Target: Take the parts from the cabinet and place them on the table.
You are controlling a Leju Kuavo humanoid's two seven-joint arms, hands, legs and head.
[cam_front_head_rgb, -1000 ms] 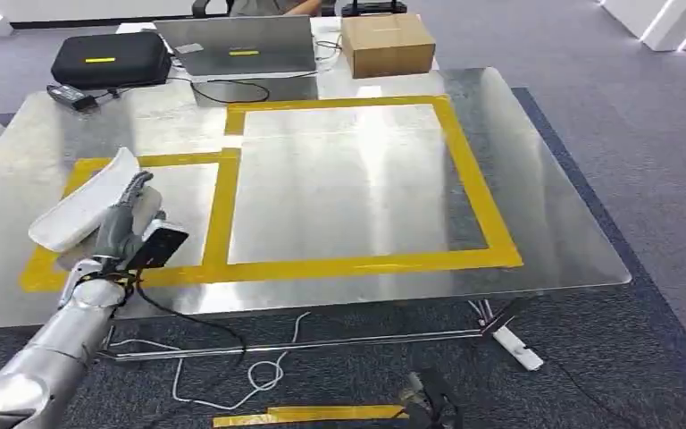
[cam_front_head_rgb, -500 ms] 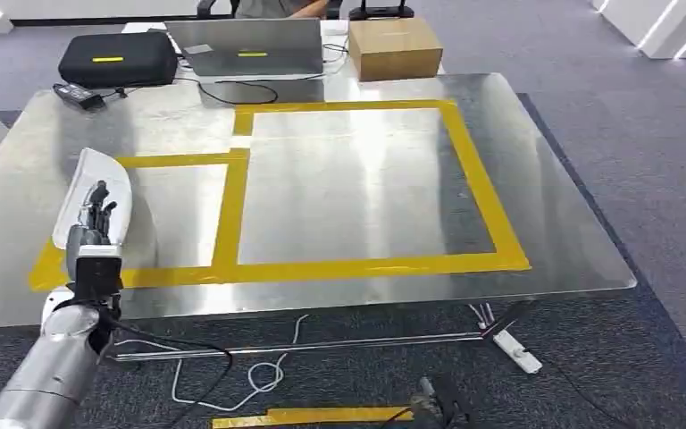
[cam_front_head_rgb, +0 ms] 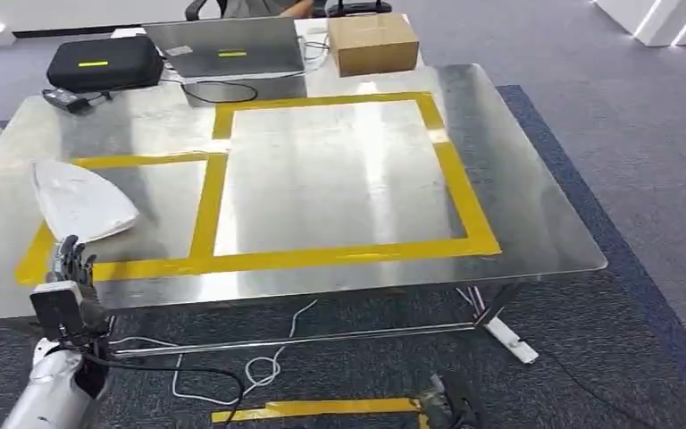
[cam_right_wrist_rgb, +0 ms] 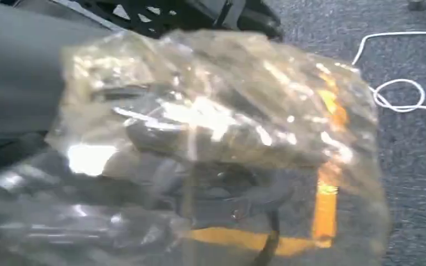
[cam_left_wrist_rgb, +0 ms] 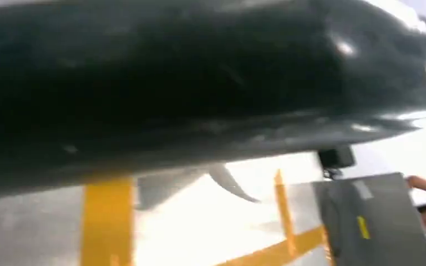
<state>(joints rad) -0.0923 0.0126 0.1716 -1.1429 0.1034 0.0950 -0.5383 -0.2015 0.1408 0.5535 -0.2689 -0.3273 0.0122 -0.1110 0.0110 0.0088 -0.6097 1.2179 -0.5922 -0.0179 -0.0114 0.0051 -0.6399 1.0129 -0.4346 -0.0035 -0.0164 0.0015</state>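
A white part [cam_front_head_rgb: 82, 202] lies flat on the steel table [cam_front_head_rgb: 536, 223], across the left tape line of the left yellow-taped box [cam_front_head_rgb: 204, 207], with the robot's left hand [cam_front_head_rgb: 69, 264] just off the table's near-left edge, apart from the part, fingers pointing up and holding nothing. The right wrist view shows the right hand [cam_right_wrist_rgb: 28, 105] low over the floor inside a crinkled clear plastic cover; the hand appears to hold nothing, though the fingers are hidden. One placement looks complete. The next move likely calls for drawing the left hand back from the table.
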